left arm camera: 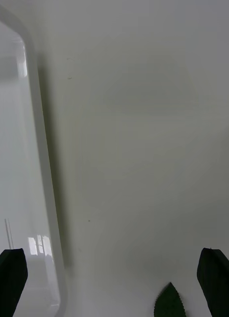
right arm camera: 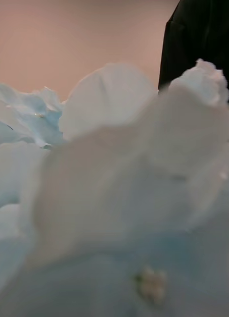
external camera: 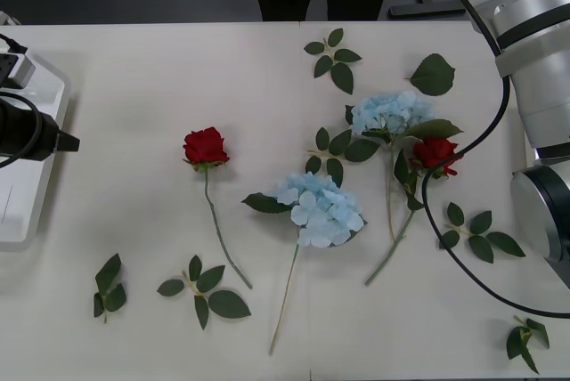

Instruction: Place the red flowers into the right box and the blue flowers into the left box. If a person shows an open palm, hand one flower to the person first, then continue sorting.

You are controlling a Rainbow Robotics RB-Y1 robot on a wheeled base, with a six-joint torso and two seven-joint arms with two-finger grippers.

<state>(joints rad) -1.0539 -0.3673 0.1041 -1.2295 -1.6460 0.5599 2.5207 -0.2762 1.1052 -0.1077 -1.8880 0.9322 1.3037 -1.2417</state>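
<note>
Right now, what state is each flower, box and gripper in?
Red flowers: two lying loose on the table.
Blue flowers: two lying loose on the table.
Left box: no flowers visible inside.
Left gripper: open, empty, beside the left box.

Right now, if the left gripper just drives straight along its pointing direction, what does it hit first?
Probably bare table. The left gripper is open, the left box's rim running alongside one finger, a green leaf tip between the fingers. Nothing else lies ahead, though depth is unclear.

Bare table (external camera: 134, 87) lies open between left box (external camera: 27, 212) and nearest red flower (external camera: 206, 145).
</note>
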